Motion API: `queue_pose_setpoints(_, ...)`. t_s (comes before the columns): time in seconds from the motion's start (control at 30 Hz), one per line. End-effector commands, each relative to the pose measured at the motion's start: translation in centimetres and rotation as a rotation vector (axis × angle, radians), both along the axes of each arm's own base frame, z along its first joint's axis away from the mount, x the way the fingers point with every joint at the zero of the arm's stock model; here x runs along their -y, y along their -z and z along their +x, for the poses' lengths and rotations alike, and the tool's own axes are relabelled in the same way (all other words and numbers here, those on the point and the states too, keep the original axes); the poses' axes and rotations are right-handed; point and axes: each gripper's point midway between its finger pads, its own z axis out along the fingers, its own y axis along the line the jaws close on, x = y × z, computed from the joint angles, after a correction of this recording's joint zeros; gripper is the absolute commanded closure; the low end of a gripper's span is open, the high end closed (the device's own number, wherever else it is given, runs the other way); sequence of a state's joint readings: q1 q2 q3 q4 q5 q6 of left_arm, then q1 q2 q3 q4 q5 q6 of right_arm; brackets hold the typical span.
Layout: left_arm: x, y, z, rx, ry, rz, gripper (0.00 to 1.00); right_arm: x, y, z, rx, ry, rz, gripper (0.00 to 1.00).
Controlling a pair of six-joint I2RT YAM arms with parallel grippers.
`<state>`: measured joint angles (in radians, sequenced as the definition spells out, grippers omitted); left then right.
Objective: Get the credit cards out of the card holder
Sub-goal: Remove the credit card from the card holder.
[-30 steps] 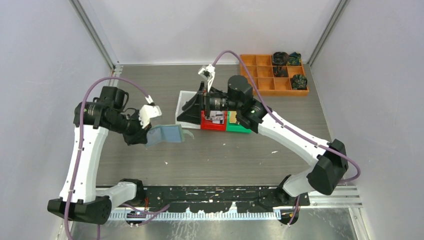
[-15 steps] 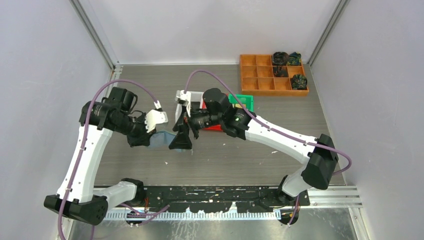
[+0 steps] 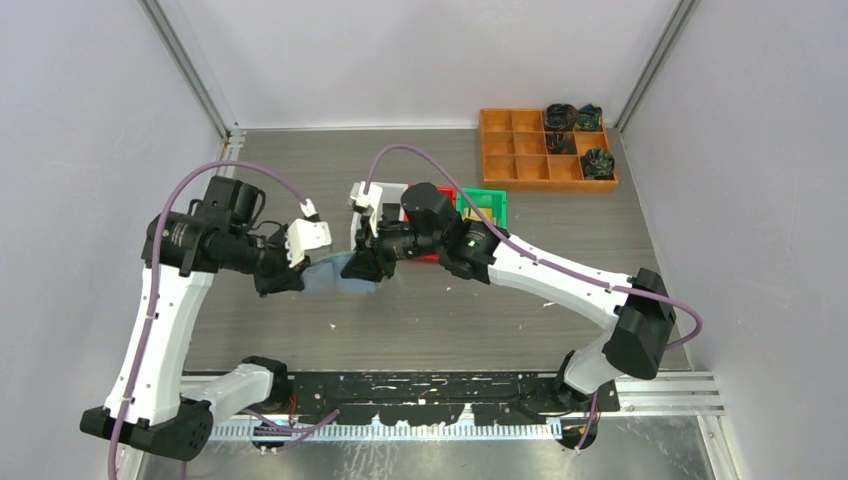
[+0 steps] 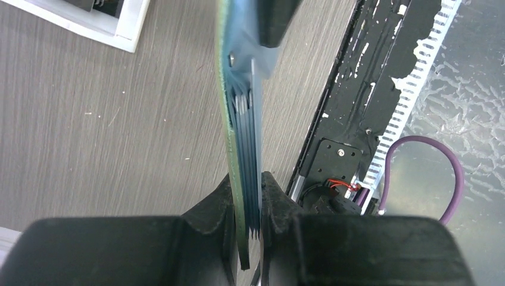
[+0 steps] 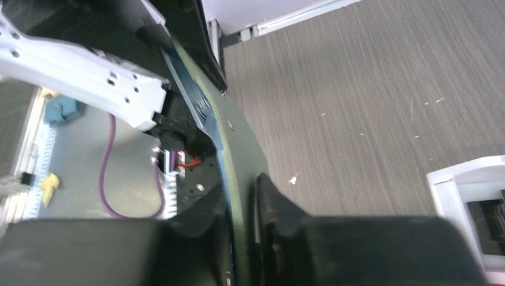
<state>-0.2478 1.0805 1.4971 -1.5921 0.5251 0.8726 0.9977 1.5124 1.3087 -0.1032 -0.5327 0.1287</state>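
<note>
Mint-green card holder [image 3: 335,272]: held off the table near the middle of the top view, spanned between the two grippers, edge-on to both wrist cameras.
Left gripper [image 4: 247,186]: set at the holder's 9 o'clock end, its jaws pressed together on that end so that the cover and its leaves are pinched.
Right gripper [image 5: 241,193]: set at the holder's 3 o'clock end. Its jaws stand close on either side of the free edge and appear to pinch it. Whether a card or only the cover is caught cannot be told.
Credit cards [image 4: 250,149]: thin leaves are seen stacked edge-on inside the cover. Cards and empty pockets cannot be told apart.
Bins: a white bin [image 4: 128,27], a red bin [image 3: 447,193] and a green bin [image 3: 488,205] are set at about 1 o'clock of the holder, largely hidden by the right arm. Their contents are not made out.
Done: not settled by the pictures; no card is seen lying loose on the table.
Left: judged to be at least one more pull from the 3 o'clock end, with the left pinch as the anchor.
</note>
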Motion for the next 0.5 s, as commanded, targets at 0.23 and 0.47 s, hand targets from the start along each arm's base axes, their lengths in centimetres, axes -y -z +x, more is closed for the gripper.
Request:
queue_pose_setpoints(0.23, 1.6, -2.0, -4.1, -0.044, 0.005, -0.146, 0.43, 1.4, -6.4, -2.2, -0.073, -0.078, 0.271, 0.99)
queue_pose_setpoints(0.47, 3.3, -4.2, -5.9, -0.099, 0.009, -0.279, 0.48, 3.0, -9.4, -3.0, -0.158, -0.108, 0.437, 0.99)
